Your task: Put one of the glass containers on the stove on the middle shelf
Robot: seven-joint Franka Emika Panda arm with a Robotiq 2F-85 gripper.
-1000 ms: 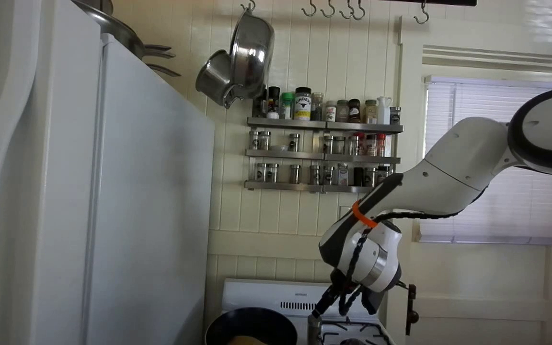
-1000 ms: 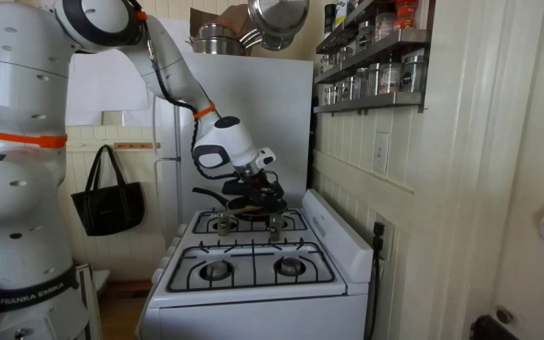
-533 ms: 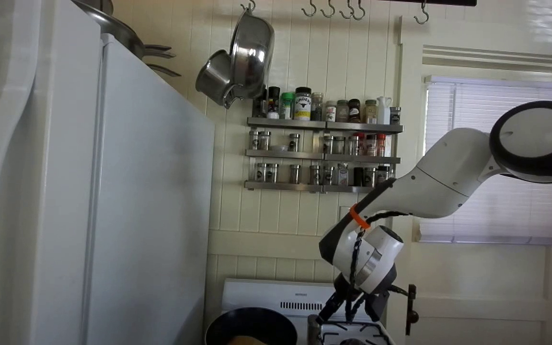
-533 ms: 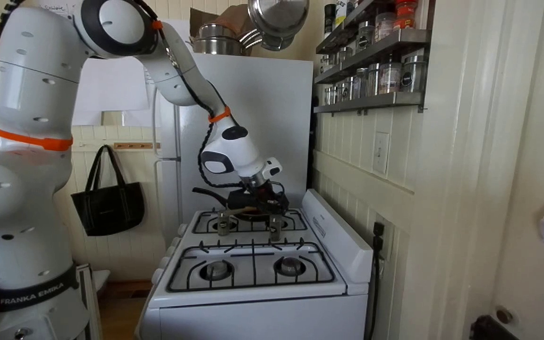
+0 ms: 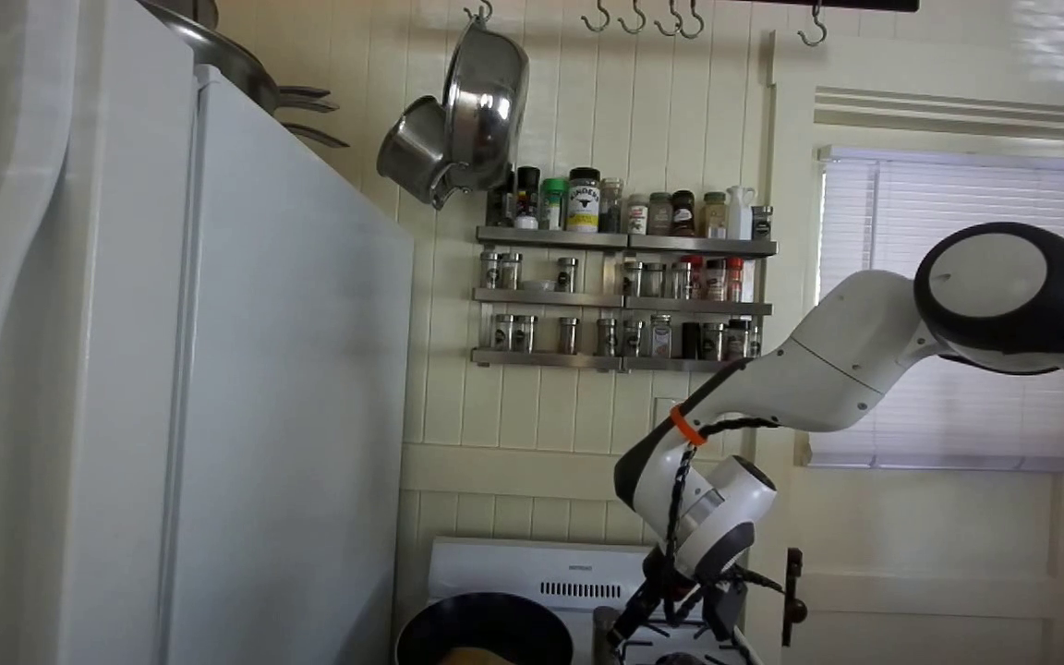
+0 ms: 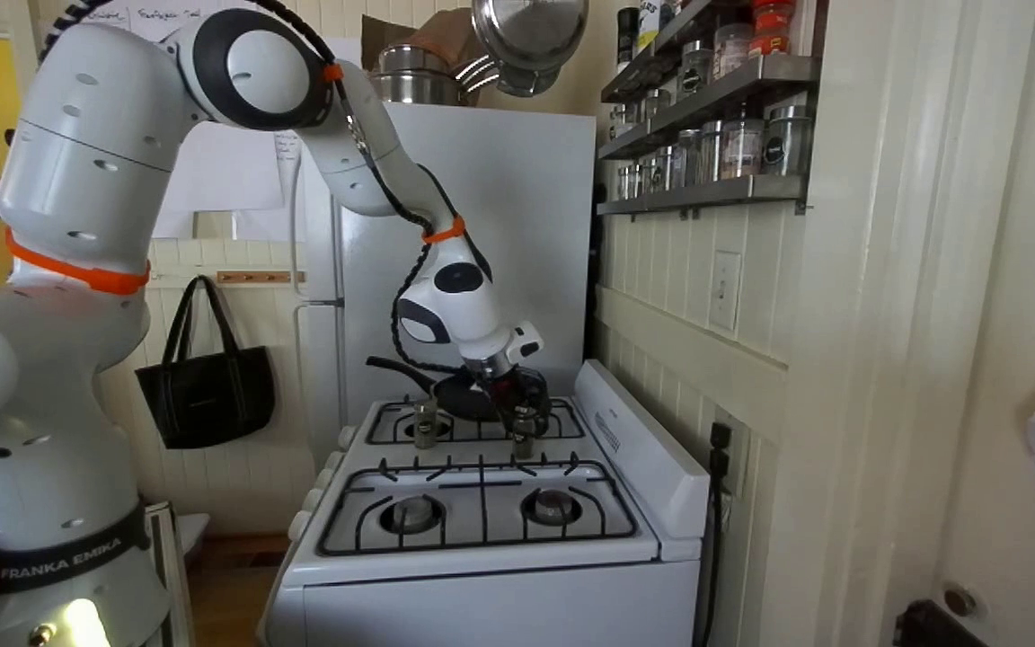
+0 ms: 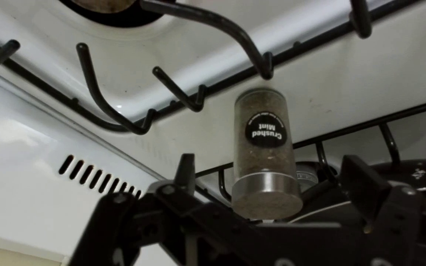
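Two wide, empty fingers point(image 7: 186, 171) now sit lower, with the Crushed Mint jar point(image 7: 264, 147) framed in their gap, so grasping probably comes next.

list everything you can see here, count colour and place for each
stove: one, white, against wall
burner grates: two, black, on stove
crushed mint jar: one, clear, silver lid, between grates
other glass jar: one, clear, nearer stove's front
refrigerator: one, white, beside stove
frying pan: one, black, on grate by refrigerator
spice rack: one, silver, three tiers, on wall
middle shelf: one, silver, rack's centre tier
spice containers: many, mixed colours, all three tiers
hanging pans: two, silver, high on wall
stacked pans: several, silver, atop refrigerator
tote bag: one, black, hanging in background
blind: one, white, on door
robot arm: one, white, extended over stove
gripper: one, black, over stove, jaws apart, crushed mint jar showing between
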